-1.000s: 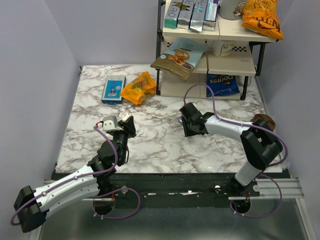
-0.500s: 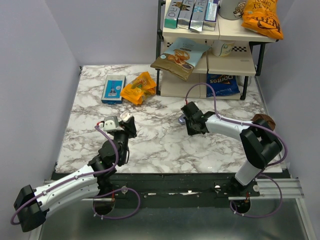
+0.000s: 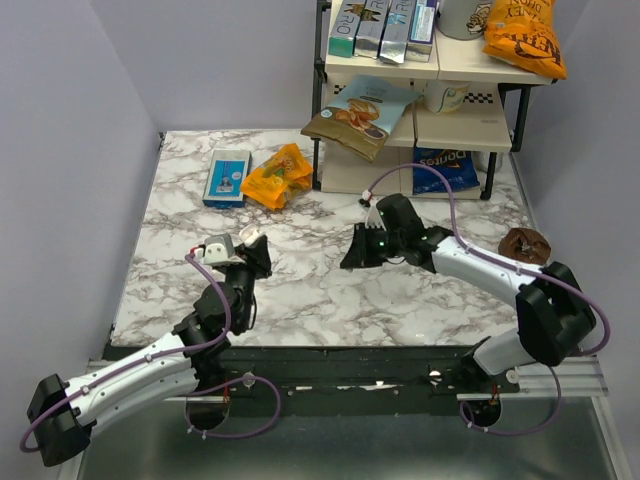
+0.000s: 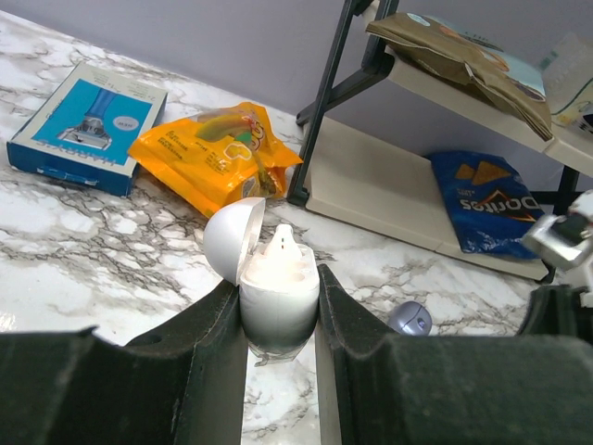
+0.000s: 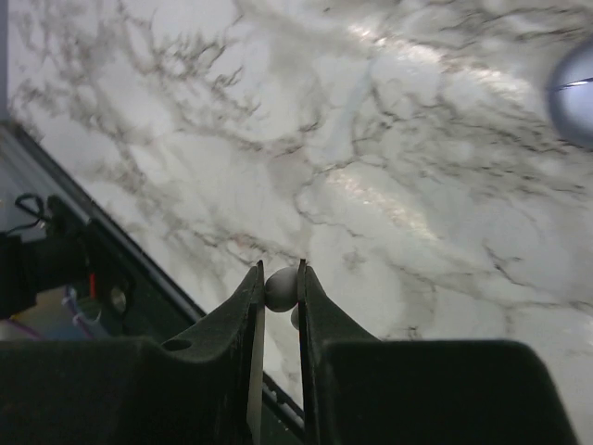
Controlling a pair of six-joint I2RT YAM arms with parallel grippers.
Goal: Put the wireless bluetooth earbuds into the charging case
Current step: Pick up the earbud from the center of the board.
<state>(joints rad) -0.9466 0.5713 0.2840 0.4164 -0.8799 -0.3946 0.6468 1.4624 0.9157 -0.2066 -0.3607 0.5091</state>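
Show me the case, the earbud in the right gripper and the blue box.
case [image 4: 278, 298], left wrist view, white body
earbud [image 5: 281, 289], right wrist view, rounded middle
blue box [image 4: 88, 125], left wrist view, top face

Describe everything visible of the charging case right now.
The charging case is a small egg-shaped shell, glossy white to pale grey, plastic by its look. Its domed lid is hinged open and tipped back to the left, baring a pale insert with a raised peak. The case stands upright, its lower half clamped between the fingers of the left gripper. Nothing else touches it.
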